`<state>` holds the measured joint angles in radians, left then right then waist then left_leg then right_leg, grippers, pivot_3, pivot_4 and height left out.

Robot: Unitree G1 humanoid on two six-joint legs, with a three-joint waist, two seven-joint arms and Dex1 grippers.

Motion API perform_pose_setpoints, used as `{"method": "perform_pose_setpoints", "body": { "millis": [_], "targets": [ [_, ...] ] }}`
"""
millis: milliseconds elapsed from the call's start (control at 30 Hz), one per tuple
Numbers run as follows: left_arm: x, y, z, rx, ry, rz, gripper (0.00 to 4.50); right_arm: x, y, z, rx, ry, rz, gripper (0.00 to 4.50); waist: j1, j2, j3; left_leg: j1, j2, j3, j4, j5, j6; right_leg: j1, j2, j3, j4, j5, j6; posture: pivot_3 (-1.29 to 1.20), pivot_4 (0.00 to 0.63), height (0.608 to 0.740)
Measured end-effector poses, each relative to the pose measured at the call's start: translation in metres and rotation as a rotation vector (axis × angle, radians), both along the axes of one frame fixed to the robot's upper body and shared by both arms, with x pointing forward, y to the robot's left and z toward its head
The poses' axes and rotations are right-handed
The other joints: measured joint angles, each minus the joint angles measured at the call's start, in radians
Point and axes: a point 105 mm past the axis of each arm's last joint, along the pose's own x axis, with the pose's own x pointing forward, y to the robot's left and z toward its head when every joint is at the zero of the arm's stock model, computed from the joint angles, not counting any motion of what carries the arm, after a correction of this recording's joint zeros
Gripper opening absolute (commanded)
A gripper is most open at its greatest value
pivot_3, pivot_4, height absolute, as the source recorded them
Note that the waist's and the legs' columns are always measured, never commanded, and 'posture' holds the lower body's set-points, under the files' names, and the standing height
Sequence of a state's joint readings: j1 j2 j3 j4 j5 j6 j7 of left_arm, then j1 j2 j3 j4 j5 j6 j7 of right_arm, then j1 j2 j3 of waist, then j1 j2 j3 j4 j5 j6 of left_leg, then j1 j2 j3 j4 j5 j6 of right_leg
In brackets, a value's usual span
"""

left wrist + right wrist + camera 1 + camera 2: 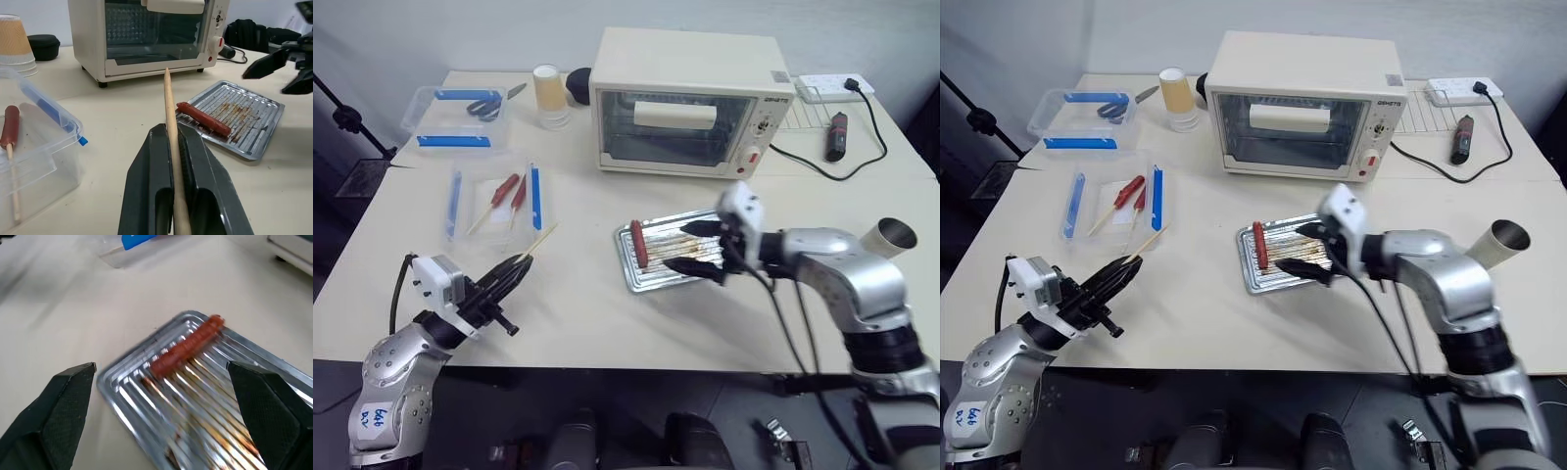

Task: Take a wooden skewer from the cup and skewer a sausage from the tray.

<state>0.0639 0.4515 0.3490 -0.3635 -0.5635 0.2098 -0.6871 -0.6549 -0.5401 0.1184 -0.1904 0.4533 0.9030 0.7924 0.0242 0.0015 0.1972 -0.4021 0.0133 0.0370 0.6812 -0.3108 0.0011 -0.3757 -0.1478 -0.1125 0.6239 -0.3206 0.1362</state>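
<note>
Left wrist view: left claw [172, 147] clamped on skewer [171, 122], tip pointing ahead toward oven [146, 34].
Right claw [705, 250]: fingers wide apart, over tray [631, 274].
Sausage [638, 244]: on tray's edge, just beyond right claw.
Cup [891, 235]: behind right arm.

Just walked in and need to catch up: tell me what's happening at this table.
The robot is set to skewer a sausage. Its left gripper is shut on the wooden skewer, tip aimed toward the oven. The right gripper hovers open above the tray, in front of the toaster oven. The sausage lies at the tray's left end, not yet pierced.
</note>
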Motion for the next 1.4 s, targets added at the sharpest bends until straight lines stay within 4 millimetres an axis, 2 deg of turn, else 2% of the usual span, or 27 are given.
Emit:
{"method": "perform_pose_setpoints", "body": {
  "millis": [100,233,367,467,567,767,933,1100,1233,1400],
  "targets": [
    [0.0,-0.004,0.0,-0.003,-0.001,-0.011,0.0,0.018,0.015,-0.009,-0.027,-0.011,-0.123,4.46,-0.001,0.0,0.0,0.0,-0.001,0.002,0.0,0.0,0.0,0.0,0.0,0.0,0.0,0.0,0.0,0.0,0.15,0.74],
    [0.001,-0.01,0.001,-0.006,-0.005,-0.025,0.0,0.036,0.024,-0.027,-0.055,-0.021,-0.246,4.46,-0.006,-0.001,0.0,0.0,-0.001,0.006,-0.001,0.0,0.0,-0.001,0.0,0.0,0.001,0.0,0.0,0.0,0.15,0.74],
    [0.0,-0.013,0.001,-0.005,-0.004,-0.031,0.0,0.037,0.04,-0.034,-0.07,-0.039,-0.255,4.46,-0.017,-0.001,0.0,0.0,0.0,0.006,-0.001,0.0,0.0,-0.002,0.001,0.0,0.002,0.0,0.0,0.0,0.15,0.74],
    [0.0,-0.014,0.001,-0.006,-0.002,-0.035,0.0,0.039,0.044,-0.038,-0.079,-0.046,-0.263,4.46,-0.026,-0.001,0.0,0.0,0.0,0.006,-0.001,0.0,0.0,-0.002,0.001,0.0,0.002,0.0,0.0,0.0,0.15,0.74],
    [0.0,-0.015,0.002,-0.007,-0.002,-0.038,0.0,0.043,0.041,-0.041,-0.094,-0.055,-0.28,3.84,-0.028,-0.001,0.0,0.0,0.0,0.006,-0.002,0.0,0.0,-0.002,0.001,0.0,0.002,0.0,0.0,0.0,0.15,0.74],
    [0.0,-0.016,0.003,-0.02,0.0,-0.041,0.0,0.047,0.034,-0.041,-0.113,-0.084,-0.285,1.76,-0.028,-0.001,0.0,0.0,0.0,0.006,-0.002,0.0,0.0,-0.002,0.001,0.001,0.002,0.0,0.0,0.0,0.15,0.74],
    [0.001,-0.019,0.006,-0.024,-0.008,-0.047,0.0,0.046,0.026,-0.042,-0.147,-0.088,-0.266,1.76,-0.028,-0.001,0.0,0.0,0.0,0.006,-0.002,0.0,0.0,-0.003,0.001,0.001,0.002,0.0,0.0,0.0,0.15,0.74],
    [0.002,-0.02,0.007,-0.025,-0.012,-0.054,0.0,0.041,0.017,-0.043,-0.192,-0.102,-0.172,1.76,-0.028,-0.001,0.0,0.0,0.0,0.006,-0.002,0.0,0.0,-0.003,0.001,0.001,0.001,0.0,0.0,0.0,0.15,0.74],
    [0.003,-0.023,0.009,-0.025,-0.021,-0.064,0.0,0.041,0.019,-0.047,-0.193,-0.104,-0.13,1.76,-0.028,-0.001,0.0,0.0,0.0,0.007,-0.002,0.0,0.0,-0.003,0.001,0.001,0.001,0.0,0.0,0.0,0.15,0.74],
    [0.003,-0.025,0.008,-0.025,-0.016,-0.074,0.0,0.051,0.028,-0.045,-0.199,-0.131,-0.114,1.76,-0.029,-0.001,0.0,0.0,0.0,0.007,-0.002,0.0,0.0,-0.003,0.001,0.001,0.002,0.0,0.0,0.0,0.15,0.74]
  ]
}}
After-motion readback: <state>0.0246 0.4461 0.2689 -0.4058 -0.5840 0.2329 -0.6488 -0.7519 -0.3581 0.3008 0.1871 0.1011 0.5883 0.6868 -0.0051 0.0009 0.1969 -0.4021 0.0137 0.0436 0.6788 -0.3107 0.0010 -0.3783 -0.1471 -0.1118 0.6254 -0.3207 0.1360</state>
